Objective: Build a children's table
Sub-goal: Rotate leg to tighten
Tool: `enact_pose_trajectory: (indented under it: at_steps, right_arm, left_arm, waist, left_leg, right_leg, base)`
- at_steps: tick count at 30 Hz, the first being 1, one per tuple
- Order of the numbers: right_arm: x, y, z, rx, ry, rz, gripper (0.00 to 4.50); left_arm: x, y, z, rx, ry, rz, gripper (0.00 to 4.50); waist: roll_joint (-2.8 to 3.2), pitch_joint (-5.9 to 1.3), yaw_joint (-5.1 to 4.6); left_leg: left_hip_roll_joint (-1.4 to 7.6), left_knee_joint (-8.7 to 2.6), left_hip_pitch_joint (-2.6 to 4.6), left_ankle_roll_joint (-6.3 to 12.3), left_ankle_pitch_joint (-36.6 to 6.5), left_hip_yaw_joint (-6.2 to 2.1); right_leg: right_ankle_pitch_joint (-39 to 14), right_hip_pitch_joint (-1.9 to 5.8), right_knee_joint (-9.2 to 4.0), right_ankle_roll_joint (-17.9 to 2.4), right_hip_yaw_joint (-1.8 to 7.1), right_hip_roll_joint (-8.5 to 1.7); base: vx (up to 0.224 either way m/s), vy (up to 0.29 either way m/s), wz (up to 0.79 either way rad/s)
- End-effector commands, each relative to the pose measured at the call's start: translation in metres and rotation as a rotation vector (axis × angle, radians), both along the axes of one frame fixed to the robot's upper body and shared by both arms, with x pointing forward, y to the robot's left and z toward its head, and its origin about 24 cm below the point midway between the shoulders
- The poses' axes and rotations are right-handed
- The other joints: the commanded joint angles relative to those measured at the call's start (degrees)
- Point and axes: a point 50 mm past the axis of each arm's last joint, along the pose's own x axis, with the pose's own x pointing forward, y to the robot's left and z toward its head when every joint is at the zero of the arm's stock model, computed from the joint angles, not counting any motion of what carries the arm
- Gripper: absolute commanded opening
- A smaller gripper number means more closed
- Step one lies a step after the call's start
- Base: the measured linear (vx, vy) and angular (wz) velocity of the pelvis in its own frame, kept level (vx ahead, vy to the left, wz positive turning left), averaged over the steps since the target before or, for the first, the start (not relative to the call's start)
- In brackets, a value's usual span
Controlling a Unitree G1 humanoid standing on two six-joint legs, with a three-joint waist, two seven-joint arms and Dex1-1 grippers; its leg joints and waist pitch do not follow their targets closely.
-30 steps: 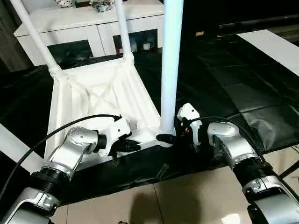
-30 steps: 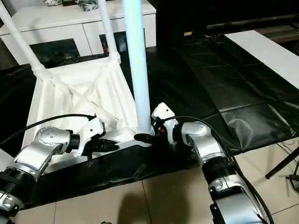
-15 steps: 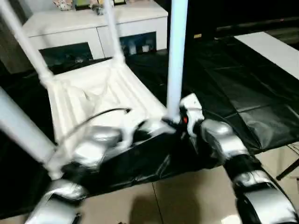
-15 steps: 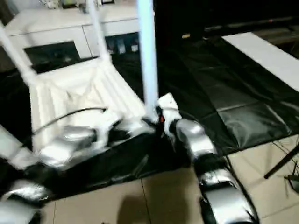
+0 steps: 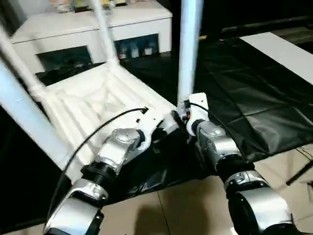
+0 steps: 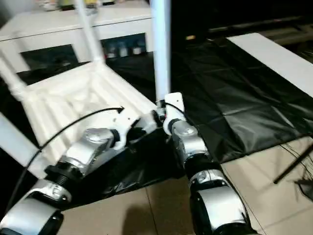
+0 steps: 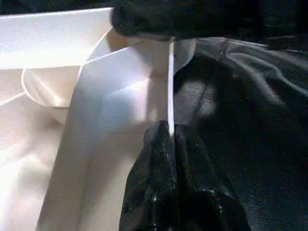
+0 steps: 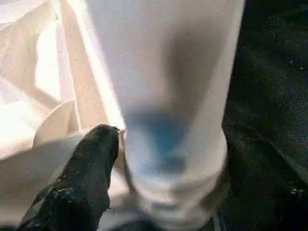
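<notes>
Our left gripper (image 7: pixel 169 137) pinches the tabletop (image 5: pixel 93 100) rim at 6 o'clock on the black table (image 5: pixel 254 88), and a slip could tip its legs.

A low white cabinet (image 5: pixel 93 22) stands at the back, with dark glass doors (image 5: pixel 63 58) and small bottles behind the glass (image 5: pixel 131 49); some small items sit blurred on its top; a black cover (image 5: pixel 244 93) lies creased over the work table, glossy where light falls; a white strip (image 5: pixel 283 49) crosses its far right; the floor (image 5: pixel 186 205) is of pale beige tiles with thin joints; a dark stand leg (image 6: pixel 293 161) slants at the right edge.
</notes>
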Motion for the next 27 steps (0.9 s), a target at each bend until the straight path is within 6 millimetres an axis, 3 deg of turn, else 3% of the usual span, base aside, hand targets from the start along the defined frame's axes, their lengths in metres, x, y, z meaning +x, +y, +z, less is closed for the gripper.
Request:
enact_pose_trajectory:
  at_steps: [1,4,5,6,8,9,10,12,13,17,19,22,27]
  right_arm:
    - [-0.004,0.007,-0.003,-0.013,-0.006,0.095,3.90]
    - [-0.004,0.003,-0.001,-0.019,-0.015,0.132,3.97]
    - [-0.005,-0.003,0.001,-0.004,-0.012,0.194,3.97]
    - [-0.007,-0.013,0.004,-0.019,-0.027,0.293,3.97]
    - [-0.012,-0.024,0.008,-0.044,-0.043,0.402,3.97]
    - [-0.016,-0.030,0.010,-0.060,-0.050,0.467,3.97]
    - [-0.024,-0.037,0.010,-0.088,-0.051,0.582,3.97]
    - [-0.027,-0.039,0.010,-0.100,-0.049,0.621,3.97]
    - [-0.030,-0.041,0.011,-0.101,-0.042,0.658,3.97]
    - [-0.038,-0.045,0.015,-0.077,-0.031,0.766,3.97]
    - [-0.040,-0.044,0.016,-0.075,-0.035,0.792,3.97]
    - [-0.042,-0.042,0.016,-0.084,-0.033,0.831,3.97]
    - [-0.044,-0.043,0.014,-0.087,-0.011,0.855,3.97]
  left_arm:
    - [-0.001,0.017,-0.009,0.070,-0.014,0.028,0.00]
    - [-0.003,0.019,-0.010,0.076,-0.016,-0.008,0.00]
    - [-0.006,0.023,-0.010,0.085,-0.018,-0.042,0.00]
    - [-0.010,0.031,-0.011,0.103,-0.009,-0.085,0.00]
    - [-0.017,0.038,-0.012,0.107,0.002,-0.158,0.00]
    - [-0.022,0.041,-0.012,0.098,0.009,-0.227,0.00]
    - [-0.034,0.047,-0.011,0.077,0.035,-0.349,0.00]
    - [-0.038,0.049,-0.011,0.072,0.046,-0.389,0.00]
    - [-0.041,0.051,-0.009,0.068,0.049,-0.419,0.00]
    - [-0.045,0.058,0.000,0.032,0.058,-0.460,0.00]
    - [-0.046,0.060,0.003,0.026,0.058,-0.474,0.00]
    - [-0.047,0.060,0.005,0.017,0.063,-0.493,0.00]
    - [-0.047,0.059,0.005,0.018,0.070,-0.504,0.00]
  waist:
    - [-0.71,-3.48,0.05]
    - [-0.93,-3.50,-0.04]
    - [-0.83,-3.54,-0.06]
    - [-1.18,-3.58,0.13]
    - [-0.87,-3.71,0.28]
    - [-1.18,-3.91,0.61]
    - [-1.23,-3.88,0.69]
    - [-1.07,-4.01,1.05]
    - [-1.31,-3.85,1.28]
    - [-1.20,-3.63,1.97]
    - [-1.13,-3.67,2.57]
    - [-1.05,-3.54,2.70]
    - [-1.14,-3.74,2.72]
  left_leg:
    - [1.15,-5.09,0.59,0.31,-21.19,-1.21]
    - [1.19,-4.85,0.59,1.47,-19.72,-0.98]
    - [1.22,-4.83,0.56,1.68,-19.33,-0.96]
    - [1.30,-4.76,0.43,2.47,-18.57,-0.98]
    - [1.45,-4.50,0.40,3.62,-16.26,-0.79]
    - [1.49,-4.18,0.39,4.50,-14.20,-0.77]
    - [1.51,-4.04,0.19,5.44,-11.91,-0.56]
    - [1.68,-3.73,0.52,6.31,-10.50,-0.36]
    - [1.69,-3.72,0.61,6.41,-10.70,-0.17]
    - [2.10,-4.17,1.02,5.11,-13.26,-0.24]
    - [2.20,-4.29,1.35,4.11,-13.39,-0.19]
    - [1.99,-4.44,1.23,2.91,-14.46,-0.21]
    - [1.84,-4.19,1.13,2.82,-13.41,-0.21]
  right_leg:
    - [-15.39,2.12,-4.25,-11.51,0.51,-1.39]
    - [-13.31,2.18,-4.08,-13.11,0.56,-1.43]
    - [-12.93,2.24,-4.01,-13.32,0.56,-1.43]
    - [-11.71,2.61,-3.93,-13.58,0.44,-1.40]
    - [-8.32,2.65,-3.55,-14.07,0.44,-1.28]
    - [-5.66,2.99,-3.26,-14.79,0.31,-1.28]
    - [-3.64,2.88,-2.96,-15.56,0.32,-1.23]
    - [-2.36,2.61,-2.66,-16.77,0.37,-1.27]
    - [-2.84,2.41,-2.66,-17.39,0.44,-1.13]
    - [-7.52,2.19,-2.78,-16.57,0.70,-1.22]
    - [-7.42,1.84,-2.72,-16.50,0.84,-1.04]
    - [-7.31,1.92,-2.73,-16.25,0.86,-1.00]
    - [-5.67,2.17,-2.56,-16.27,0.92,-1.19]
  base:
    - [0.000,0.000,0.00]
    - [0.000,0.000,0.00]
    - [0.000,0.000,0.00]
    - [0.000,0.000,0.00]
    - [0.027,-0.007,0.00]
    - [0.000,0.000,0.00]
    - [0.000,0.000,0.00]
    - [0.000,0.000,0.00]
    - [0.000,0.000,0.00]
    - [0.000,0.000,0.00]
    - [0.000,0.000,0.00]
    - [0.000,0.000,0.00]
    - [0.000,0.000,0.00]
